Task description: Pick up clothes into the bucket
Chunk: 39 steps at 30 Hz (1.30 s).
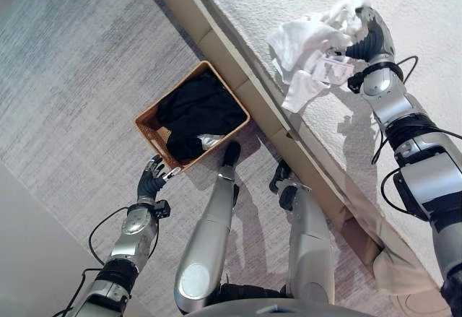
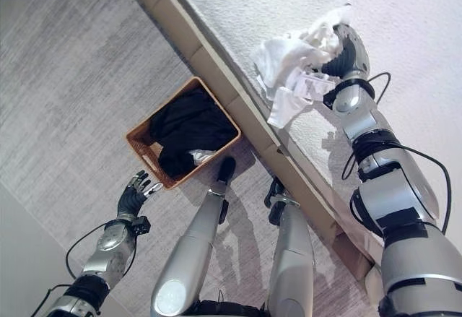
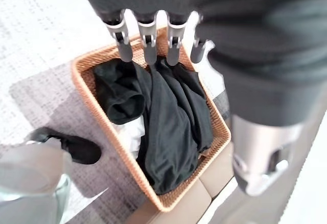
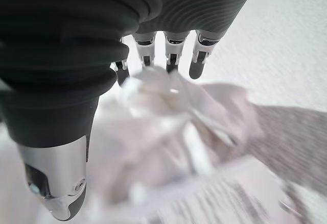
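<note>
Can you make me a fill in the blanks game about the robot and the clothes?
1. The clothes already lying in the woven basket are mostly ____ in colour.
2. The right hand is on a ____ cloth on the bed.
3. The basket stands on the ____, beside the bed.
4. The ____ hand hovers by the basket's edge.

Missing words: black; white; floor; left

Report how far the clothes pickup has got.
Done: a black garment already lies in the wicker basket on the floor. In hand: the right hand is at the white garment on the bed, fingers over it; no closed grip is visible. The left hand hovers open by the basket's rim. Left: carry the white garment to the basket.
</note>
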Motion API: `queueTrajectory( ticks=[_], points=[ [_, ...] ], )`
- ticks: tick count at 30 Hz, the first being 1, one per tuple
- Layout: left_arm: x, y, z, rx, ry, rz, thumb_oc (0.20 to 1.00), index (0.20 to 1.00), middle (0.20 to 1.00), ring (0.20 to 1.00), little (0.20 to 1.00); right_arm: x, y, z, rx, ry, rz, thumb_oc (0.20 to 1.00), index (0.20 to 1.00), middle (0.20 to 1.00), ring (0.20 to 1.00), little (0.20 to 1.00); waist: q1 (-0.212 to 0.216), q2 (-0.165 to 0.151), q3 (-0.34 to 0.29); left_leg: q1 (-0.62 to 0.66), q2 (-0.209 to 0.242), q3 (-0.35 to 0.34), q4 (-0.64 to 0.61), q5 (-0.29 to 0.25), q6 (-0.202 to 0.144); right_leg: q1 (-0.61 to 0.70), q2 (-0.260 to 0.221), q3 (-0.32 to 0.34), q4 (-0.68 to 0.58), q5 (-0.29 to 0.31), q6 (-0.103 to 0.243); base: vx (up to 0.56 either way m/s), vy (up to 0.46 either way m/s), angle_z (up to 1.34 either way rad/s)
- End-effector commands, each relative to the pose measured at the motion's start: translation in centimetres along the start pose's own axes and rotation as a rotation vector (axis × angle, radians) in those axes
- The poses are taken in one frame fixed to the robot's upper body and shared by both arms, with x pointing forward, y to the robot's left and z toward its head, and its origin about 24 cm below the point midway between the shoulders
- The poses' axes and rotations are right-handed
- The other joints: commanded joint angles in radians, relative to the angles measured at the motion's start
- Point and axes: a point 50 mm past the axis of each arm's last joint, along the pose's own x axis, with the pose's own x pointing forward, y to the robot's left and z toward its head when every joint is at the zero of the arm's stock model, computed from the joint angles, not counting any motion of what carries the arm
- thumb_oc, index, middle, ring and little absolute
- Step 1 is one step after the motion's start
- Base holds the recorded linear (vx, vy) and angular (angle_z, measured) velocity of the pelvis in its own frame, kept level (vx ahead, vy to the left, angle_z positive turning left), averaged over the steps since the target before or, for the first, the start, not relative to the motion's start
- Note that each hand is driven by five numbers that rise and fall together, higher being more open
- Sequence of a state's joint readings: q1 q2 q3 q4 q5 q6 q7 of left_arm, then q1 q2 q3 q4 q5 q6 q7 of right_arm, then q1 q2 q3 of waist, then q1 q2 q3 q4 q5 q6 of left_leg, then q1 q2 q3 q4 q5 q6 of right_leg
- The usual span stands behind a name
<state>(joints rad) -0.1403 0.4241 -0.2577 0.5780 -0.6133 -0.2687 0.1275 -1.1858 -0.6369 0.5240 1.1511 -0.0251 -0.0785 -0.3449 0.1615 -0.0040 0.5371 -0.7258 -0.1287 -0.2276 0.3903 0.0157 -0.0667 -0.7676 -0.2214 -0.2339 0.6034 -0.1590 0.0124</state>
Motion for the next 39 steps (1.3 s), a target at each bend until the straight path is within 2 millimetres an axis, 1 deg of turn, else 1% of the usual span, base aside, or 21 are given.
queueTrajectory(
  ticks=[1,3,5,7,9,11,12,13,14,15,18,24,26,30,32,33,34,35,36,37,39],
  points=[
    [-0.7,-0.1,-0.1,-0.004,-0.014,-0.039,1.000,1.000,1.000,1.000,1.000,0.6,-2.7,-1.4,-0.126,0.040,-0.011,1.000,1.000,1.000,1.000,1.000,-0.010,0.097,-0.017,-0.003,0.021,-0.023,0.003,-0.032,0.005,0.081,-0.043,0.027,-0.014,-0.019,0.081,0.00,-0.116,0.35],
    [-0.7,-0.3,-0.1,-0.003,-0.011,-0.051,1.000,1.000,1.000,1.000,1.000,0.6,-2.8,-1.8,-0.127,0.062,-0.016,1.000,1.000,1.000,1.000,1.000,-0.007,0.102,-0.017,0.000,0.019,-0.032,-0.008,-0.025,0.004,0.081,-0.046,0.019,-0.011,-0.021,0.081,0.00,-0.058,0.34],
    [-0.8,-1.1,-0.3,0.002,-0.002,-0.090,1.000,1.000,1.000,1.000,1.000,0.1,-2.4,-3.5,-0.171,0.130,0.038,1.000,1.000,1.000,1.000,1.000,0.006,0.115,-0.017,0.006,0.017,-0.054,-0.040,-0.002,0.001,0.080,-0.054,0.000,-0.004,-0.028,0.079,-0.01,-0.067,0.19],
    [-0.8,-1.2,-0.5,0.002,0.007,-0.095,1.000,1.000,1.000,1.000,1.000,0.0,-2.2,-3.8,-0.206,0.141,0.073,1.000,1.000,1.000,1.000,1.000,0.009,0.118,-0.017,0.010,0.018,-0.058,-0.053,0.005,-0.001,0.080,-0.054,-0.006,-0.003,-0.032,0.079,0.00,-0.036,0.19],
    [-0.9,-1.3,-0.7,0.007,0.024,-0.117,1.000,1.000,1.000,1.000,1.000,-0.1,-1.6,-4.1,-0.379,0.134,0.182,1.000,1.000,1.000,1.000,1.000,0.016,0.122,-0.017,0.013,0.019,-0.071,-0.073,0.019,-0.005,0.078,-0.055,-0.016,-0.007,-0.033,0.079,0.00,-0.040,0.11],
    [-0.9,-1.4,-0.8,0.005,0.030,-0.129,1.000,1.000,1.000,1.000,1.000,-0.3,-1.0,-4.2,-0.432,0.127,0.241,1.000,1.000,1.000,1.000,1.000,0.019,0.121,-0.017,0.016,0.020,-0.074,-0.081,0.025,-0.005,0.077,-0.055,-0.019,-0.005,-0.034,0.080,0.00,-0.021,0.06],
    [-0.9,-1.4,-0.8,0.005,0.030,-0.129,1.000,1.000,1.000,1.000,1.000,-0.3,-1.0,-4.2,-0.432,0.127,0.241,0.900,0.900,0.900,0.900,0.900,0.019,0.121,-0.017,0.016,0.020,-0.074,-0.081,0.025,-0.005,0.077,-0.055,-0.020,-0.005,-0.034,0.080,0.00,-0.010,0.10],
    [-0.9,-1.5,-1.0,-0.003,0.039,-0.127,1.000,1.000,1.000,1.000,1.000,-0.3,-0.9,-4.1,-0.405,0.130,0.246,0.476,0.476,0.476,0.476,0.476,0.018,0.120,-0.017,0.020,0.020,-0.075,-0.087,0.027,-0.005,0.076,-0.055,-0.019,-0.005,-0.035,0.081,0.00,-0.006,0.07],
    [-0.8,-1.6,-0.9,-0.007,0.037,-0.128,1.000,1.000,1.000,1.000,1.000,-0.2,-0.9,-3.8,-0.395,0.120,0.239,0.235,0.235,0.235,0.235,0.235,0.018,0.119,-0.017,0.018,0.020,-0.076,-0.086,0.028,-0.005,0.076,-0.054,-0.016,-0.006,-0.035,0.081,0.00,-0.014,0.05],
    [-0.7,-1.7,-0.9,-0.010,0.037,-0.127,1.000,1.000,1.000,1.000,1.000,-0.1,-1.1,-3.8,-0.383,0.116,0.224,0.200,0.200,0.200,0.200,0.200,0.017,0.118,-0.017,0.018,0.020,-0.076,-0.086,0.028,-0.004,0.076,-0.054,-0.016,-0.006,-0.035,0.081,0.00,0.000,0.00],
    [-0.4,-2.1,-0.4,-0.016,0.016,-0.133,1.000,1.000,1.000,1.000,1.000,0.0,-1.5,-3.5,-0.359,0.096,0.182,0.200,0.200,0.200,0.200,0.200,0.016,0.114,-0.017,0.019,0.022,-0.071,-0.088,0.028,-0.004,0.076,-0.052,-0.011,-0.012,-0.032,0.084,0.00,0.000,0.00],
    [-0.3,-2.1,-0.1,-0.025,0.003,-0.124,1.000,1.000,1.000,1.000,1.000,0.6,-2.6,-1.8,-0.302,0.040,0.100,0.200,0.200,0.200,0.200,0.200,0.005,0.102,-0.017,0.030,0.027,-0.063,-0.088,0.027,-0.004,0.089,-0.046,-0.001,-0.028,-0.024,0.085,0.00,0.007,0.00],
    [-0.2,-2.1,0.0,-0.024,-0.004,-0.122,1.000,1.000,1.000,1.000,1.000,0.9,-3.1,-1.1,-0.278,0.016,0.057,0.200,0.200,0.200,0.200,0.200,-0.001,0.096,-0.017,0.041,0.030,-0.055,-0.091,0.025,-0.004,0.097,-0.043,0.006,-0.036,-0.019,0.086,-0.01,0.043,-0.03],
    [0.2,-2.5,1.3,-0.020,-0.059,-0.138,1.000,1.000,1.000,1.000,1.000,1.3,-4.8,0.8,-0.217,-0.068,-0.037,0.200,0.200,0.200,0.200,0.200,-0.022,0.085,-0.017,0.079,0.036,-0.030,-0.097,0.021,-0.005,0.132,-0.039,0.025,-0.063,-0.005,0.089,-0.02,0.051,-0.14],
    [0.4,-2.9,2.6,-0.023,-0.113,-0.160,1.000,1.000,1.000,1.000,1.000,1.4,-5.7,1.6,-0.215,-0.107,-0.072,0.200,0.200,0.200,0.200,0.200,-0.034,0.077,-0.017,0.094,0.040,-0.016,-0.095,0.017,-0.004,0.146,-0.033,0.037,-0.078,0.005,0.091,-0.06,0.105,-0.13],
    [0.8,-3.2,4.1,-0.018,-0.169,-0.173,1.000,1.000,1.000,1.000,1.000,1.5,-6.3,2.2,-0.206,-0.132,-0.100,0.200,0.200,0.200,0.200,0.200,-0.040,0.076,-0.017,0.080,0.042,-0.011,-0.098,0.044,-0.003,0.135,-0.028,0.038,-0.097,0.042,0.087,-0.09,0.137,-0.14],
    [0.9,-3.5,4.8,-0.018,-0.201,-0.182,1.000,1.000,1.000,1.000,1.000,1.5,-6.4,2.6,-0.198,-0.153,-0.106,0.200,0.200,0.200,0.200,0.200,-0.046,0.070,-0.017,0.089,0.046,0.000,-0.095,0.039,-0.001,0.141,-0.024,0.047,-0.103,0.048,0.088,-0.09,0.096,-0.18],
    [0.9,-3.5,4.8,-0.018,-0.201,-0.182,1.000,1.000,1.000,1.000,1.000,1.5,-6.4,2.5,-0.197,-0.153,-0.106,0.200,0.200,0.200,0.200,0.200,-0.045,0.070,-0.017,0.090,0.046,0.001,-0.095,0.039,-0.001,0.141,-0.024,0.047,-0.103,0.048,0.088,-0.02,0.080,-0.32],
    [1.2,-4.2,6.9,-0.023,-0.281,-0.198,1.000,1.000,1.000,1.000,1.000,1.3,-6.6,3.4,-0.174,-0.198,-0.121,0.200,0.200,0.200,0.200,0.200,-0.059,0.054,-0.017,0.113,0.052,0.025,-0.082,0.026,0.004,0.162,-0.014,0.068,-0.118,0.058,0.093,-0.01,0.056,-0.32],
    [1.2,-4.2,6.9,-0.023,-0.281,-0.198,1.000,1.000,1.000,1.000,1.000,1.3,-6.6,3.4,-0.174,-0.198,-0.121,0.200,0.200,0.200,0.200,0.200,-0.059,0.054,-0.017,0.113,0.052,0.025,-0.082,0.026,0.004,0.162,-0.014,0.068,-0.118,0.058,0.093,-0.02,0.098,-0.50],
    [1.5,-5.2,9.4,0.008,-0.380,-0.240,1.000,1.000,1.000,1.000,1.000,0.9,-6.4,4.6,-0.159,-0.273,-0.116,0.200,0.200,0.200,0.200,0.200,-0.081,0.035,-0.017,0.155,0.062,0.055,-0.070,0.009,0.007,0.199,-0.005,0.092,-0.134,0.064,0.097,-0.01,0.076,-0.47]
  ],
)
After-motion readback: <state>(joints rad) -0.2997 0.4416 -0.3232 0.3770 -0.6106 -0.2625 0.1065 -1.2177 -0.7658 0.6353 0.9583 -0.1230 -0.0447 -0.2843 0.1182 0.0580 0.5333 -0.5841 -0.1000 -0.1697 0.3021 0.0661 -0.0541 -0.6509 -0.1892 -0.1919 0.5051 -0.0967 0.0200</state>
